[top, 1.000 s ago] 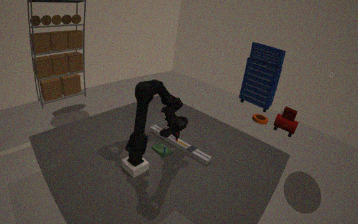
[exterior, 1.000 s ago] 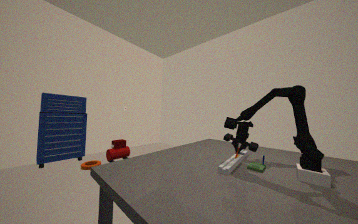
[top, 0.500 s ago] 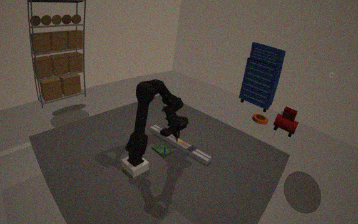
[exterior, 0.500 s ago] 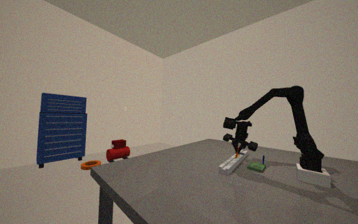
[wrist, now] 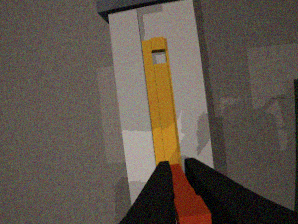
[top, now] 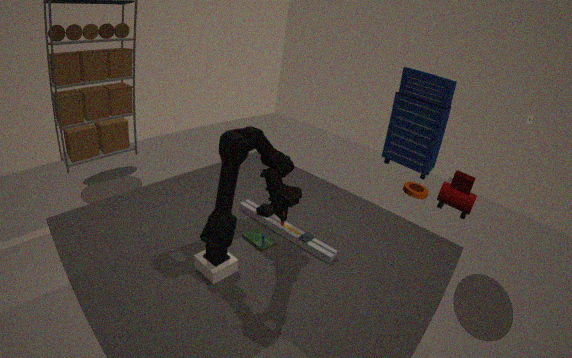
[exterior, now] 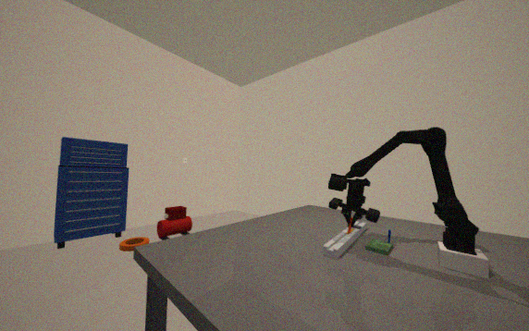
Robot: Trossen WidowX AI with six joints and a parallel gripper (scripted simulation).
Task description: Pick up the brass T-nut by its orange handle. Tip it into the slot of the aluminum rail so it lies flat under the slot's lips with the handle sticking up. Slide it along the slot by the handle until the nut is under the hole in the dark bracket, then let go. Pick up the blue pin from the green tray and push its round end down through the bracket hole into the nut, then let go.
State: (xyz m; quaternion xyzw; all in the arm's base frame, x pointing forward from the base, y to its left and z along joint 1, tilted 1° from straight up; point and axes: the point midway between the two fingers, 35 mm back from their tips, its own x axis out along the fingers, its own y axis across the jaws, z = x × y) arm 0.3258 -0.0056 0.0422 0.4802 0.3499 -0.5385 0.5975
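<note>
1. Brass T-nut point(top: 291, 229) point(wrist: 162, 100): you see a long, narrow, amber-yellow strip lined up with the slot of the aluminum rail point(top: 320, 247) point(exterior: 335, 250) point(wrist: 192, 90). A squarish opening sits near its bracket end, and thin lines run along its length.
2. Your gripper point(top: 283, 223) point(exterior: 350, 225) point(wrist: 176, 168) is closed on the orange handle point(top: 283, 218) point(exterior: 350, 226) point(wrist: 189, 199), which looks red-orange in your wrist view and rises from the rail at a slight tilt in your exterior view.
3. Your nut's visible end stops short of the dark bracket point(top: 306, 237) point(wrist: 145, 6); it is not under it.
4. In your top view, the rail runs roughly along the surface's point(top: 165, 305) point(exterior: 277, 273) point(wrist: 50, 125) far right edge, set inward from it, between that edge and the arm's base. The green tray point(top: 253, 237) point(exterior: 376, 247) lies beside the rail, on the base side, with the blue pin point(top: 263, 240) point(exterior: 389, 236) upright at it.
5. Your fingers cover where handle and nut meet. You cannot tell whether the nut is fully under the lips. The wrist view cuts off most of the bracket, so its hole is out of sight; grain and dim light blur small details.
6. You can read no brand, label or writing on these parts.
</note>
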